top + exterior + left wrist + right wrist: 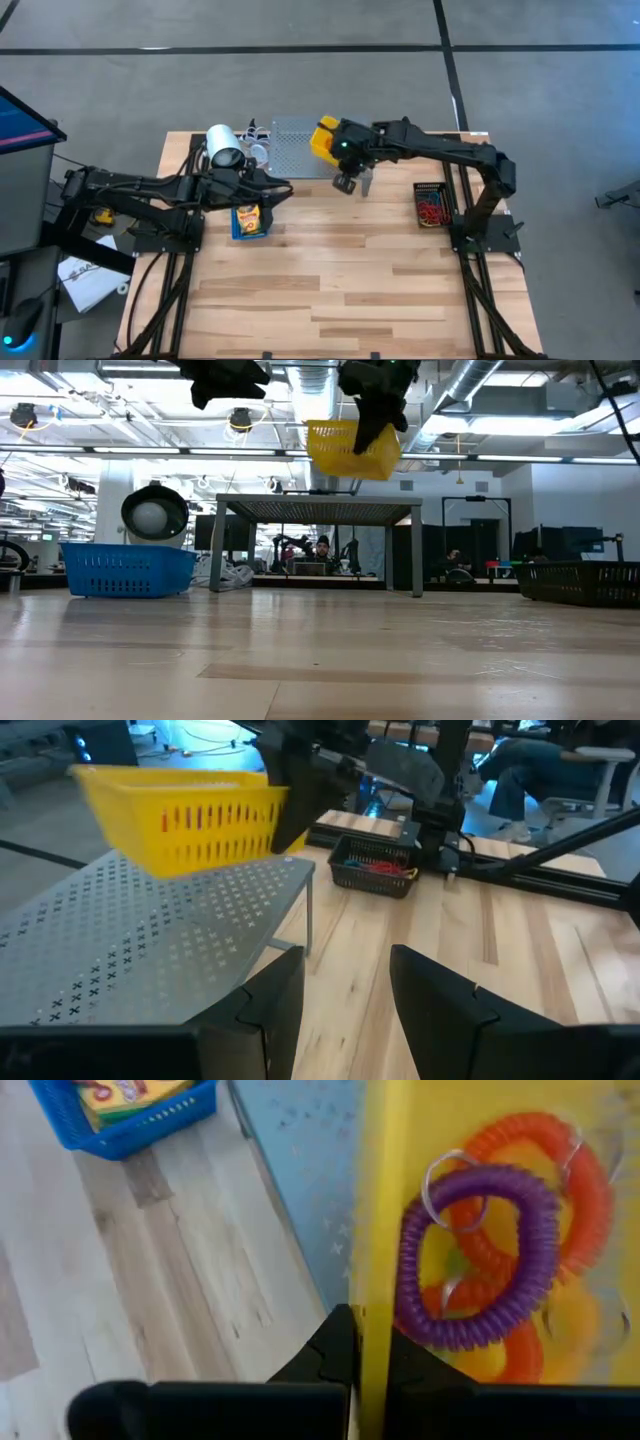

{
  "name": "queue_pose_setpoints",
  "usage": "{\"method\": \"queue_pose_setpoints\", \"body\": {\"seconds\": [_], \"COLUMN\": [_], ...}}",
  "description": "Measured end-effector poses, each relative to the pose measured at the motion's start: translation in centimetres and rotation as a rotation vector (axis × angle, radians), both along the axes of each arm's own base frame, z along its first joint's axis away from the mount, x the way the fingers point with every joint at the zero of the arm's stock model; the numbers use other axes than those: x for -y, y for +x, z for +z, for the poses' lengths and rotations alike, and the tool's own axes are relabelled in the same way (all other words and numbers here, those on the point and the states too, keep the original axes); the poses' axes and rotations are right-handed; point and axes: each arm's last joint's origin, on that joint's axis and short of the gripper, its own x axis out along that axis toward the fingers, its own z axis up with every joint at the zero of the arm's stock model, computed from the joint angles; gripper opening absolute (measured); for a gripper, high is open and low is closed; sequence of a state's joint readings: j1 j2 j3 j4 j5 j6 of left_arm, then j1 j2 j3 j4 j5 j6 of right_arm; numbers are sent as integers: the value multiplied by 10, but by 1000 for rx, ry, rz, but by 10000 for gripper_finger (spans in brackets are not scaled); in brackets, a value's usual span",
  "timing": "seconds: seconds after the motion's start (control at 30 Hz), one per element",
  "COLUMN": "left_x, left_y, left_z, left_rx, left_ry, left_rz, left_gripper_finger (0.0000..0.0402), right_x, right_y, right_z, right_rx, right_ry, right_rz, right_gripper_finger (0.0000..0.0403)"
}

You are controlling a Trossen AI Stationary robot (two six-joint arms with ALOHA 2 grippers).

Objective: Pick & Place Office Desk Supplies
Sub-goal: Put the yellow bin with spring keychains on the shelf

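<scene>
While the right gripper (345, 150) pinches the yellow bin's (325, 137) thin rim, its light springy coils (480, 1260) could jostle.

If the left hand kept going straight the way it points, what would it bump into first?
Probably nothing soon: the open left hand points over bare wooden table, beside the grey perforated metal shelf. Farther along sits the black plastic bin; depth is unclear.

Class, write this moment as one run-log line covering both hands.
right hand: shut on yellow bin, held above grey shelf | left hand: open, empty, above blue bin
</scene>
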State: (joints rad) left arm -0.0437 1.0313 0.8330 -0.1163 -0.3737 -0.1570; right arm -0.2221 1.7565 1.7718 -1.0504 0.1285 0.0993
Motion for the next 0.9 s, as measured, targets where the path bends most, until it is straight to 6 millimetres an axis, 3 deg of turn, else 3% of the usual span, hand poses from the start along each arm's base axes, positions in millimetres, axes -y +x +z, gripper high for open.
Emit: {"method": "queue_pose_setpoints", "body": {"seconds": [0.2, 0.5, 0.9], "left_x": [-1, 1, 10], "left_y": [0, 0, -1], "left_z": [0, 0, -3], "left_rx": [6, -4, -25], "left_ry": [7, 10, 6], "left_rz": [24, 18, -19], "left_gripper_finger": [147, 147, 147], "right_x": [8, 22, 20], "right_y": [13, 8, 7], "right_z": [-2, 4, 5], "right_rx": [26, 66, 176], "right_ry": [82, 115, 132], "right_rz": [-165, -489, -804], "right_gripper_finger": [0, 0, 0]}}
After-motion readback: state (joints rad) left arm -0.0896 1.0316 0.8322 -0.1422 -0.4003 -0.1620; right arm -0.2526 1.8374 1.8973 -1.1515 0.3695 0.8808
